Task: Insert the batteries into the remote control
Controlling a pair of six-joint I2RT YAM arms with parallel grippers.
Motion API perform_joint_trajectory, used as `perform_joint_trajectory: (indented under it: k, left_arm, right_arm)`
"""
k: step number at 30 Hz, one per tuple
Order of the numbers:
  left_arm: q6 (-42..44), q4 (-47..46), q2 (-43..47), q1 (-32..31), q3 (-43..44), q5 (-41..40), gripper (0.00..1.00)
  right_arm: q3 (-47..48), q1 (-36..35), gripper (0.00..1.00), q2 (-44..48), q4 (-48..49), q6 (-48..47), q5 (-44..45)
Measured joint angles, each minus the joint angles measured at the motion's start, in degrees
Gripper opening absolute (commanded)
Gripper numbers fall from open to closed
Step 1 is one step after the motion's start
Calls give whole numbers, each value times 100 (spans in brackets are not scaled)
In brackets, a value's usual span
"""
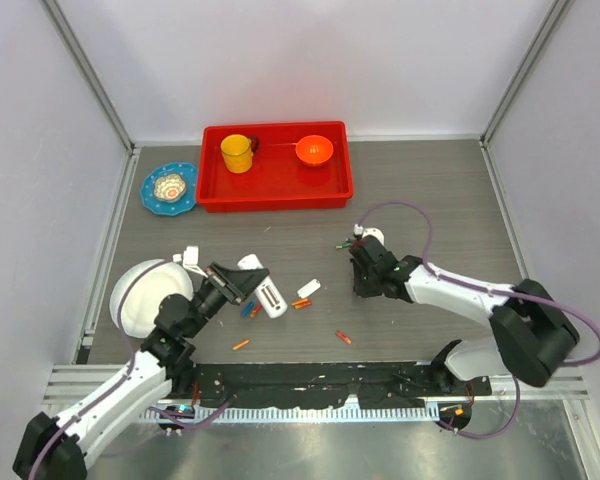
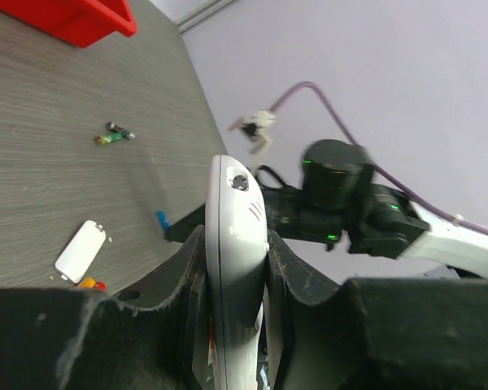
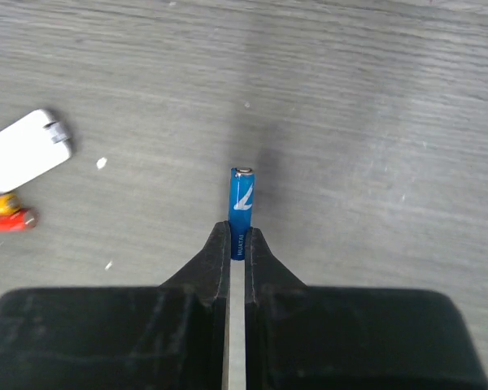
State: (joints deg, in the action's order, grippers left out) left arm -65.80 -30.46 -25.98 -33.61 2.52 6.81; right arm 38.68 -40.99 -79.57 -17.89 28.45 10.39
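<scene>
The white remote control (image 2: 236,244) is held flat in the air, clamped between the two black fingers of my left gripper (image 1: 252,283), which is shut on it. From above, the remote (image 1: 271,298) sticks out to the right of that gripper. My right gripper (image 3: 239,244) is shut on the end of a blue battery (image 3: 241,203) just over the table, right of centre (image 1: 361,288). The white cover piece (image 1: 309,288) lies between the two grippers. Orange batteries (image 1: 301,302) lie beside it, and more lie nearer the front (image 1: 241,344) (image 1: 343,337).
A red tray (image 1: 275,190) at the back holds a yellow cup (image 1: 237,152) and an orange bowl (image 1: 315,150). A blue plate (image 1: 169,188) sits left of it. A white round plate (image 1: 145,295) is beside the left arm. Green batteries (image 1: 345,243) lie behind the right gripper.
</scene>
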Motion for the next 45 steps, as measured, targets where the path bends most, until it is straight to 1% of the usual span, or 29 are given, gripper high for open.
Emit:
perform_joint_trajectory:
  k: [2,4,7,10,14,18,21,24,31,38,45]
  left_arm:
    - [2,-330,-437,0,0,-39,0]
    - [4,-787,-1088,0,2,-50,0]
    - [-15,-1582,-2199,0,4,17,0]
    - [-138,-2544,-3368,0,59,133,0]
    - [-396,-3571,-4693,0,411,431,0]
    - [-588,-3899,-5344,-2,728,654,0]
    - [-601,-4019,-5442,-20,831,745,0]
    - [-601,-4142,-5442,-42,892,828,0]
    - [-625,-4269,-5442,-46,929,977,0]
    - [-852,-4299,-5442,-55,929,981,0]
    - [-927,-4304,-5442,-120,929,977,0]
  right_arm:
    - [26,-11,1,385,-234,68,-94]
    - [234,-22,1,848,-516,109,-225]
    - [879,-114,1,1274,-802,116,-496]
    - [1414,-437,1,1528,-933,46,-680]
    - [1609,-977,1,1895,-1263,-42,-925]
    - [1635,-1139,1,1937,-1604,-142,-1252]
    - [1707,-1147,1,1816,-1799,-201,-1473]
    - [1733,-1152,1,1676,-1794,-225,-1696]
    - [1967,-1217,1,1080,-1550,-201,-2100]
    - [2131,-1366,1,706,-1346,-153,-2275]
    - [2192,-1379,1,487,-1338,-149,-2275]
